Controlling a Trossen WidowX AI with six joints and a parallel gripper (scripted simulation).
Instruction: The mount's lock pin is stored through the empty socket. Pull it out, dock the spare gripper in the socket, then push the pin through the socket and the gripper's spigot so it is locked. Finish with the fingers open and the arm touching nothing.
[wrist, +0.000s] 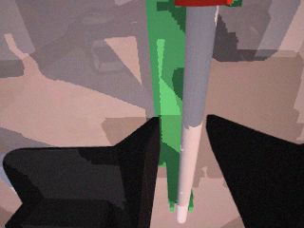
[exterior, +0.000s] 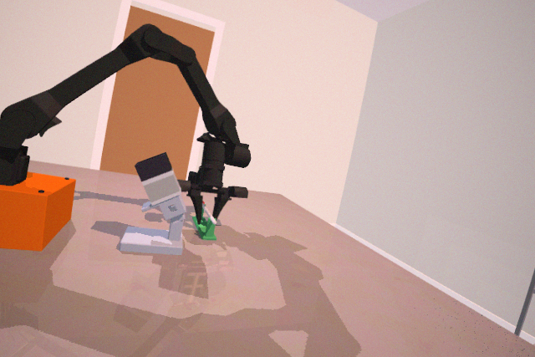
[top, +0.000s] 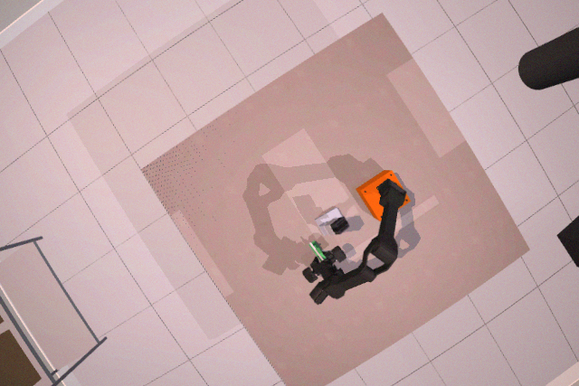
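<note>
The lock pin [exterior: 210,216] [wrist: 197,71], pale with a red head, lies along a green cradle [exterior: 207,232] [wrist: 166,102] [top: 312,244]. My gripper [exterior: 207,220] [wrist: 182,122] points down over the cradle, its fingers partly open. One fingertip is on each side of the pin, with gaps visible in the wrist view. The pale grey-blue mount [exterior: 150,246] [top: 331,214] stands beside the cradle. The spare gripper [exterior: 160,187] [top: 339,225], a grey block with a dark end, sits tilted at the mount's socket [exterior: 172,207]. How deep it is seated cannot be told.
The orange base block [top: 369,193] [exterior: 56,210] carries the arm and lies beyond the mount from the cradle. The mount and the tilted spare gripper stand close beside my gripper in the exterior view. Shadows of the arm cross the floor around them.
</note>
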